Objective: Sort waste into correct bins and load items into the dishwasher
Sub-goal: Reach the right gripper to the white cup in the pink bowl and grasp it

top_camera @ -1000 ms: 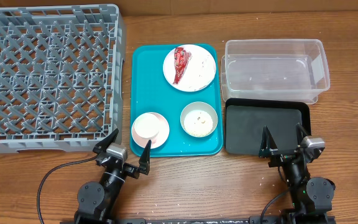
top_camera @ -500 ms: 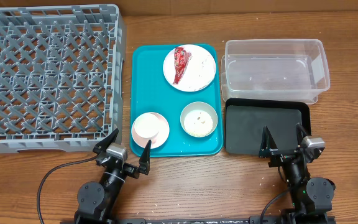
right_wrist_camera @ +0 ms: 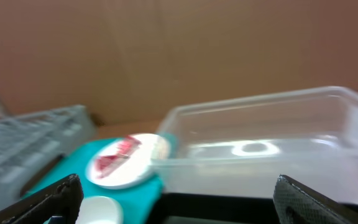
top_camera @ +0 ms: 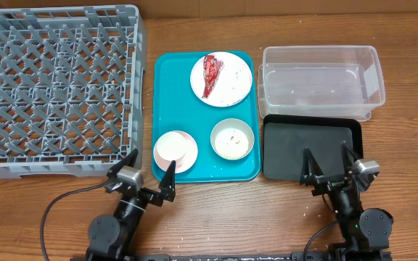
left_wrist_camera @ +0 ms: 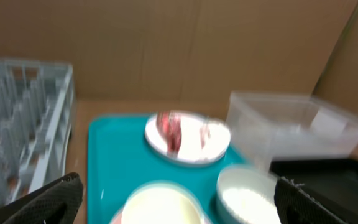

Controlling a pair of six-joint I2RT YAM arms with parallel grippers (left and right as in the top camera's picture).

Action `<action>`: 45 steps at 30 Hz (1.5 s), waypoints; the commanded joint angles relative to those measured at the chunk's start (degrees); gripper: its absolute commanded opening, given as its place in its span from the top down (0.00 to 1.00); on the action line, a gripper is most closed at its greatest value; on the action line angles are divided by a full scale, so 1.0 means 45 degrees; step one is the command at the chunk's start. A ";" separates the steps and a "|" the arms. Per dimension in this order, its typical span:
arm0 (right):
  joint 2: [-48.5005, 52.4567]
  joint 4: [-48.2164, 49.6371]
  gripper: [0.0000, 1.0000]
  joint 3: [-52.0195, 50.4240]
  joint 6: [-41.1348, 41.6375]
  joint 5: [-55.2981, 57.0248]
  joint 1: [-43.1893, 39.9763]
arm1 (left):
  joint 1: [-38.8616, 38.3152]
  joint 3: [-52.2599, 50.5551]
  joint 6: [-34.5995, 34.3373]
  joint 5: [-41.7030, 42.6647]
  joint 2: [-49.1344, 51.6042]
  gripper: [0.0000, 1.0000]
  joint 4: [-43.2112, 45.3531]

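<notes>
Lying on a white plate (top_camera: 232, 88), the red wrapper (top_camera: 211, 72) sits at the far end of the tray (top_camera: 169, 94), well ahead of the left gripper (top_camera: 154, 158) and to its right. A pale cup (top_camera: 175, 150) stands just ahead of that gripper, whose fingers are spread wide. A bowl (top_camera: 232, 138) with crumbs is beside the cup, further right. The rack (top_camera: 56, 87) stretches ahead to its left. The right gripper (top_camera: 326, 151), fingers likewise spread, hovers at the near edge of the black bin (top_camera: 289, 141), with the clear bin (top_camera: 318, 80) beyond it. Both wrist views are blurred.
</notes>
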 commanded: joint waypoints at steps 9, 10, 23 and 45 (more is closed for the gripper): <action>0.1933 -0.3487 0.00 0.5586 0.1253 -0.2302 -0.0039 | 0.0087 0.7363 -0.1486 -0.0219 0.3376 0.00 -0.4512; 0.2647 -0.4279 0.00 0.6489 0.1248 -0.2351 -0.0039 | 0.0087 0.8296 -0.1282 -0.0185 0.4080 0.00 -0.5357; 1.4367 -1.6014 0.00 1.9443 -0.0563 -0.2977 -0.0039 | 0.0068 1.9404 -0.0219 -0.0010 1.3712 0.00 -1.5499; 2.0808 -1.5174 0.34 2.0337 0.2647 -0.0253 0.8471 | 0.3453 2.0050 -0.4551 -0.2642 1.4343 0.00 -1.8768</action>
